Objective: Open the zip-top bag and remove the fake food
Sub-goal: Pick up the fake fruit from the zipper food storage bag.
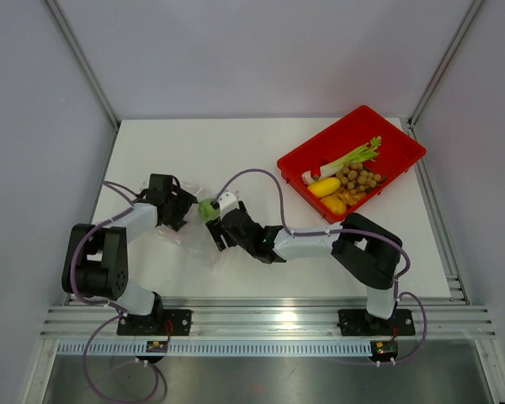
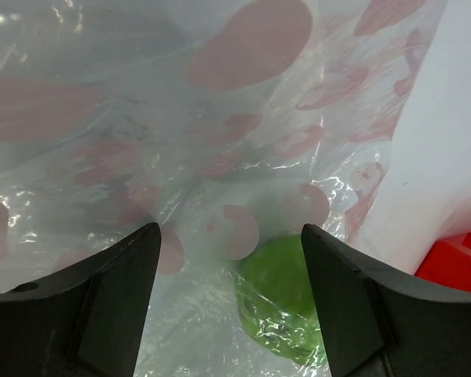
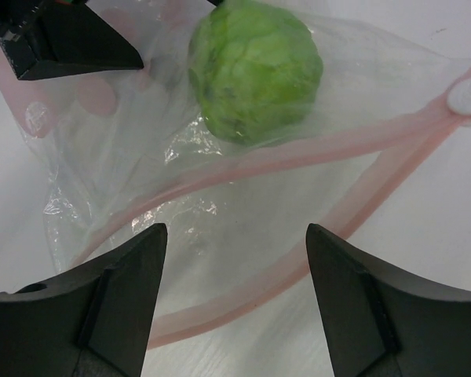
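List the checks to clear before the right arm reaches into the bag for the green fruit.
1. Zip-top bag mouth open: ok, the pink zip strips are parted.
2. Green fruit inside the bag and in view: ok.
3. Right gripper open and empty: ok.
4. Left gripper clamping the bag: not ok, jaws open with nothing pinched.
5. Room in the red tray: ok, bare floor beside the food already there.
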`<move>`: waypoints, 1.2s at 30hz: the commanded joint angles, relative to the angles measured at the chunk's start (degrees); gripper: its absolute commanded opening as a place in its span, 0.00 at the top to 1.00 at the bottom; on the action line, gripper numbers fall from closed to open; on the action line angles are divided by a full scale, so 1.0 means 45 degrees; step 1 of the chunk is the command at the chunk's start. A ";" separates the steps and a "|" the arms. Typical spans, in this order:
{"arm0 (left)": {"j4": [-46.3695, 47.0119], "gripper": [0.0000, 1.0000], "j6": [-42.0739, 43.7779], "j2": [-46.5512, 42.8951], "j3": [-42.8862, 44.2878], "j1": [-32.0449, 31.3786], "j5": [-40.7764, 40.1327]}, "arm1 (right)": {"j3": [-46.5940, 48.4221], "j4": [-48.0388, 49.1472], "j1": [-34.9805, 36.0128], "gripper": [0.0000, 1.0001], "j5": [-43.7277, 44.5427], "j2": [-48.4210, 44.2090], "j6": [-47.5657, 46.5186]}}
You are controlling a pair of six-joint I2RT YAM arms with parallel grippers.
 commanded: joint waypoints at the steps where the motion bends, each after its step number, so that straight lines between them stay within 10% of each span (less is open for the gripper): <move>1: -0.0381 0.23 0.0677 0.0464 0.0680 -0.0175 0.0534 | 0.0904 0.0590 0.0175 0.21 0.0120 0.0318 -0.1351; 36: -0.0382 0.09 0.1205 0.0738 0.0623 -0.0585 0.2662 | 0.2701 0.1137 -0.0684 0.02 0.0432 0.2604 -0.5143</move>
